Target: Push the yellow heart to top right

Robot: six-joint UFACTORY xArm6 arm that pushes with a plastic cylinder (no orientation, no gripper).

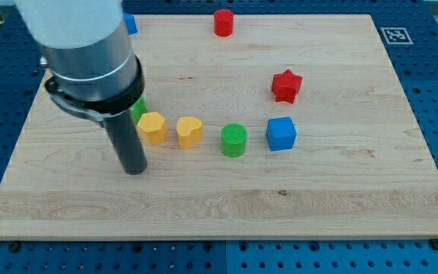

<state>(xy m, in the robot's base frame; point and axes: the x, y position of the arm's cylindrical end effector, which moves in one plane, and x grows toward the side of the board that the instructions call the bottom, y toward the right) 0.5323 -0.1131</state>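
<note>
The yellow heart (190, 132) sits left of the board's middle. A yellow hexagon (152, 127) is just to its left. A green cylinder (234, 140) is to its right, then a blue cube (281, 133). My tip (134, 169) rests on the board below and left of the yellow hexagon, apart from it and about 75 pixels left of the heart. The arm's body hides the board's upper left part.
A red star (286, 86) lies up and right of the blue cube. A red cylinder (223, 23) stands near the top edge. A green block (138, 107) and a blue block (130, 23) are partly hidden behind the arm. The wooden board (341, 190) lies on a blue pegboard.
</note>
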